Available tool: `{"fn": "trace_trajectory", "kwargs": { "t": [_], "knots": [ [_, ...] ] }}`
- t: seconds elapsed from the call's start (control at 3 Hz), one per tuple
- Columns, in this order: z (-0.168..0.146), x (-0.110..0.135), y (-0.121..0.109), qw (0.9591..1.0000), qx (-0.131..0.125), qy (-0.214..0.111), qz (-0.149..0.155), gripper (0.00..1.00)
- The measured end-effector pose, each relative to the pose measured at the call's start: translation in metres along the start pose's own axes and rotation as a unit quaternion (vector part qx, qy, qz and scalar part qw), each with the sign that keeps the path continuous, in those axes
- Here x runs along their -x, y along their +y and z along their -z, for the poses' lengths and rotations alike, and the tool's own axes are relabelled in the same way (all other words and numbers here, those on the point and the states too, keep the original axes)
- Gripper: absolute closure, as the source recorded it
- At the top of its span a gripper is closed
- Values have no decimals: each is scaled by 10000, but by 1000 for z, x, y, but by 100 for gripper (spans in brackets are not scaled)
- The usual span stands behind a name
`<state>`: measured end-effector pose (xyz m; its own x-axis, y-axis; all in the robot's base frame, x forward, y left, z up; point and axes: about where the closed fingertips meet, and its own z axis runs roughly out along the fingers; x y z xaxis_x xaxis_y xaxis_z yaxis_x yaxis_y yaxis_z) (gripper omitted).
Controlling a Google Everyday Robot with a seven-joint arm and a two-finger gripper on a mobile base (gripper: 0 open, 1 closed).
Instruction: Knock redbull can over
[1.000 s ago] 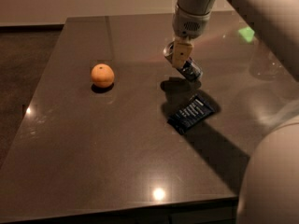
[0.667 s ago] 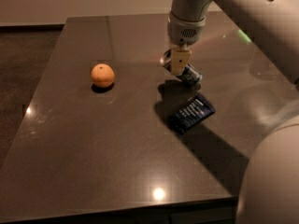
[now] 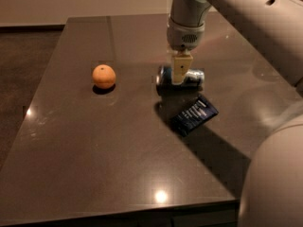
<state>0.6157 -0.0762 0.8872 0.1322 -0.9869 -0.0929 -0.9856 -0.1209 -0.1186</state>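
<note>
The redbull can (image 3: 194, 76) lies on its side on the dark table (image 3: 118, 164), its silver end facing left, about a can's length right of the orange. My gripper (image 3: 181, 72) hangs straight down from the arm and sits right over the middle of the can, hiding part of it. The can rests just behind the dark-blue snack wrapper.
An orange (image 3: 103, 76) stands left of the can. A flat dark-blue snack wrapper (image 3: 194, 114) lies just in front of the can. My arm's large pale body (image 3: 274, 174) fills the right side. The table's front edge runs along the bottom.
The gripper has moved left and a little down. The can, tilted under the gripper before, now lies flat on its side on the table.
</note>
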Motion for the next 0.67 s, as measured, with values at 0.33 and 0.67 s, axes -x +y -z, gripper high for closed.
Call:
{"fn": "trace_trajectory", "kwargs": {
  "t": [0.33, 0.67],
  "knots": [
    [-1, 2, -3, 10000, -53, -23, 5, 0],
    [-1, 2, -3, 10000, -54, -24, 5, 0]
  ]
}}
